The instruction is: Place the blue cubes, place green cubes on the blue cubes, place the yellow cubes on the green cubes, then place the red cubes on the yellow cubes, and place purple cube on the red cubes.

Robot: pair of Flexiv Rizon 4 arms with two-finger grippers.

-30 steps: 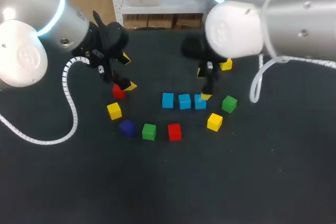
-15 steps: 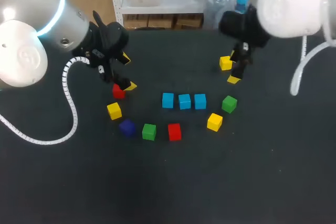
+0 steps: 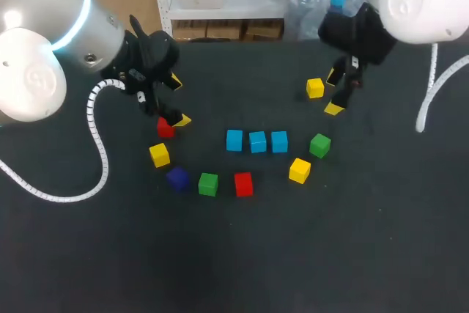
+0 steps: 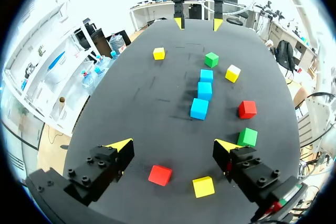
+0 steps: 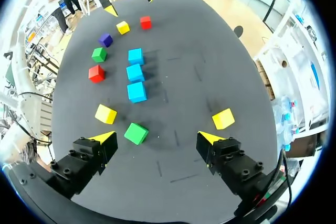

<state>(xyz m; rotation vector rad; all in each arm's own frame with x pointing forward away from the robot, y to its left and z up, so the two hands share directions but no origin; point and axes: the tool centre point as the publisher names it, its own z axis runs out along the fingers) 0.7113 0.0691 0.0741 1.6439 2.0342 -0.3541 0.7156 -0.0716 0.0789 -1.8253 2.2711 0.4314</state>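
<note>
Drawing back from the finished row of three blue cubes (image 3: 256, 141), the right gripper (image 3: 333, 93) now hangs released and empty behind it, so green cubes (image 3: 319, 144) come next.

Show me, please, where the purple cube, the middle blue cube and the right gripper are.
purple cube (image 3: 176, 178): head view, top face.
middle blue cube (image 3: 257, 141): head view, top face.
right gripper (image 5: 156, 137): right wrist view, midway between its fingertips.
</note>
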